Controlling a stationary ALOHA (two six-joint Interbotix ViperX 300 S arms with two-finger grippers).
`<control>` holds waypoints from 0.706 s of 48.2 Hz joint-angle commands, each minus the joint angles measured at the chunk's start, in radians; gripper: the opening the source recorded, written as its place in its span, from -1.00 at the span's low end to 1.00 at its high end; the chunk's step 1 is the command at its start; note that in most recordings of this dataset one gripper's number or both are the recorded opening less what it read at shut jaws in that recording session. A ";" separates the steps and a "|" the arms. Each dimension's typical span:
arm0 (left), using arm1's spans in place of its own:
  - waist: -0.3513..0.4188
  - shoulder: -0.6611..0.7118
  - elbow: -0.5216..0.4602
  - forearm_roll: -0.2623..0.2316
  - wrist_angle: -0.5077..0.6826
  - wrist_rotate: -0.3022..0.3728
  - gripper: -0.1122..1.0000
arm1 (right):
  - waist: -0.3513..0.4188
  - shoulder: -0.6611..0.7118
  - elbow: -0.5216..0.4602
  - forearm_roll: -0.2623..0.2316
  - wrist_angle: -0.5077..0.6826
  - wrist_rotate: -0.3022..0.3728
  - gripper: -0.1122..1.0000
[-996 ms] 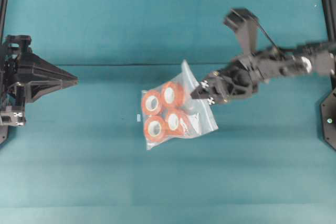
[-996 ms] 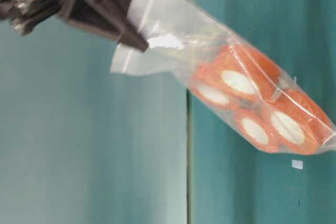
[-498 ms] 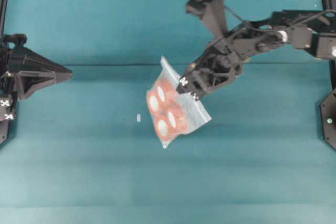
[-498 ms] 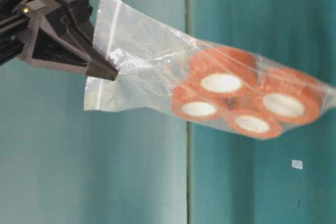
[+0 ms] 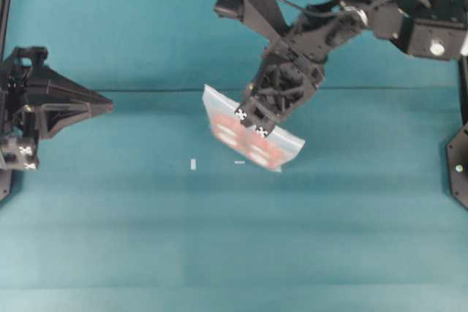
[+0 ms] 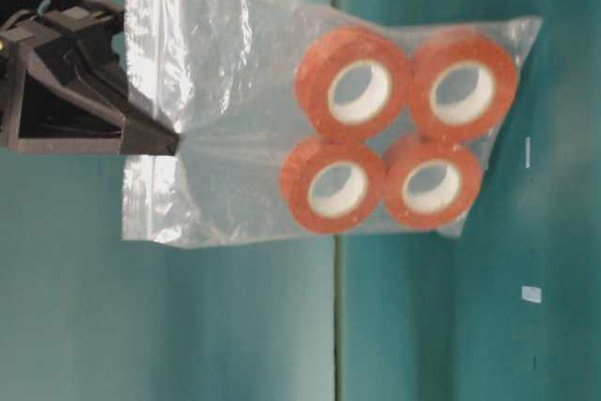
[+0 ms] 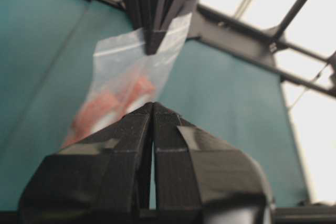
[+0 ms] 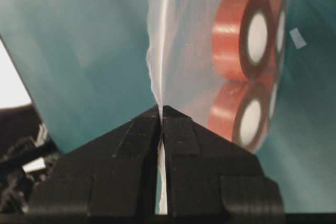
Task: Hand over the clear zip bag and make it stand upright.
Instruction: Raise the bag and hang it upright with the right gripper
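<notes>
Hanging from R gripper (image 5: 251, 123), jaws pinching zip end: clear zip bag (image 6: 282, 119), long axis vertical; L jaws clenched.

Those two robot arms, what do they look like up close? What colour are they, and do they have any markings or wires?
Both are matt black plastic. Each pincer tapers to a wedge: the left pincer and the right pincer. Small white squares with black crosses mark the right pincer's fingertips. A thin black cable loops along the right arm, which also carries a round silver disc.
</notes>
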 commanded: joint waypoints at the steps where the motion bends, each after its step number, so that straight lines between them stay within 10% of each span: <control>1: -0.011 0.003 -0.008 0.005 0.000 0.098 -0.81 | 0.005 -0.002 -0.049 0.003 0.031 -0.031 -0.73; 11: -0.020 -0.002 -0.002 0.003 0.035 0.247 -0.41 | 0.008 0.021 -0.091 0.003 0.100 -0.109 -0.73; 23: -0.020 0.008 0.002 0.003 0.137 0.261 0.75 | 0.009 0.021 -0.091 0.003 0.127 -0.270 -0.73; 34: -0.015 0.006 0.002 0.005 0.181 0.262 0.69 | 0.025 0.021 -0.086 -0.037 0.129 -0.446 -0.73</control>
